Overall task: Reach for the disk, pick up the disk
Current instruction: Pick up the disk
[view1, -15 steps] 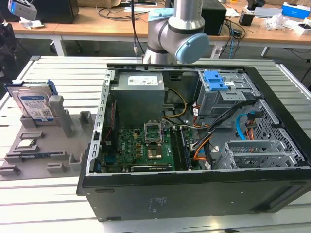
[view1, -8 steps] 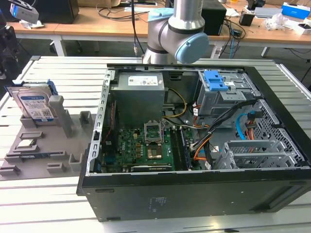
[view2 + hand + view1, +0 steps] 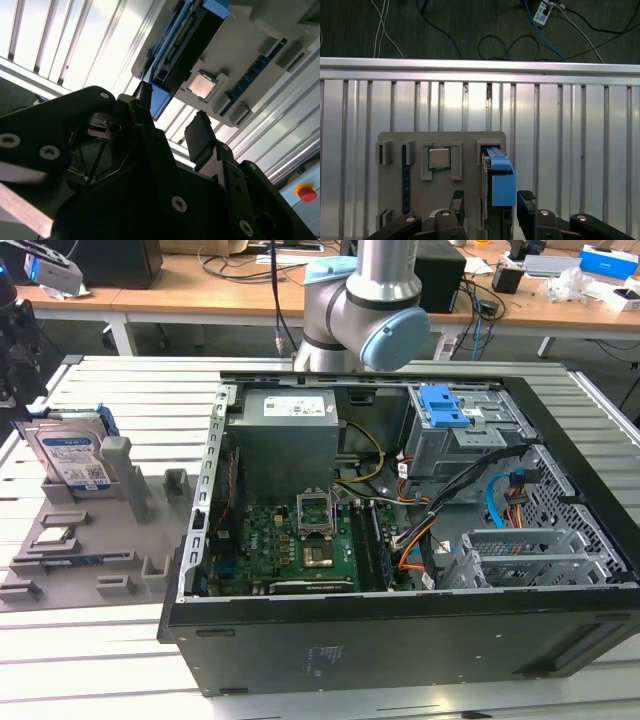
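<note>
Blue-framed metal, the disk (image 3: 501, 175) stands on edge in a slot of the grey holder tray (image 3: 440, 192), beside the chip (image 3: 439, 158), upright, I judge, so its flat faces can be pinched; my gripper (image 3: 491, 202) is spread wide, a finger off each face, gripping nothing

This is a robotics lab or an electronics workshop. An opened computer case (image 3: 400, 650) stands on a ribbed aluminium tabletop (image 3: 130, 390). Wooden desks (image 3: 200, 300) behind it carry cables (image 3: 235, 262). A red stop button (image 3: 305, 191) appears in the second wrist view.
</note>
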Controlling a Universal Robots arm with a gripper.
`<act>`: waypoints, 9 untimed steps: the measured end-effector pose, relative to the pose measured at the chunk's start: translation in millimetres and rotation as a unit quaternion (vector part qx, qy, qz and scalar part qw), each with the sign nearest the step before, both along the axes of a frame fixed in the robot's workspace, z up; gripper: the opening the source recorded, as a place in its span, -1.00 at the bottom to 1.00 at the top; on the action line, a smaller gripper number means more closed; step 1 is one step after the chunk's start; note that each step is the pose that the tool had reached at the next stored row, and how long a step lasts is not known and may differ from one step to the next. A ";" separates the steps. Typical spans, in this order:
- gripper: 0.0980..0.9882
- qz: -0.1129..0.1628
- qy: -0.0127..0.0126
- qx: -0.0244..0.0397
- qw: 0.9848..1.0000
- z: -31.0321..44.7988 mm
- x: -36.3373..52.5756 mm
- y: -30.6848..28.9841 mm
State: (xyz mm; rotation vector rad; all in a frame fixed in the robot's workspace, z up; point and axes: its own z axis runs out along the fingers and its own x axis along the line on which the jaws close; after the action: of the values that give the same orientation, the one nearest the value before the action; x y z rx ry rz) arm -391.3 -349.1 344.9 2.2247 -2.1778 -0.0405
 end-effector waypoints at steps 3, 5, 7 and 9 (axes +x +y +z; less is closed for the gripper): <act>0.00 0.000 0.000 0.000 1.000 -2.1 0.3 0.0; 0.00 0.000 0.000 0.000 1.000 -3.1 0.4 0.0; 0.00 0.000 0.000 0.000 1.000 -4.3 0.6 0.0; 0.00 0.000 0.000 0.000 1.000 -5.8 0.8 0.0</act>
State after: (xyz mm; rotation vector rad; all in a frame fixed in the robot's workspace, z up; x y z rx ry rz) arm -390.5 -349.1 339.1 2.2248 -2.1778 -0.0404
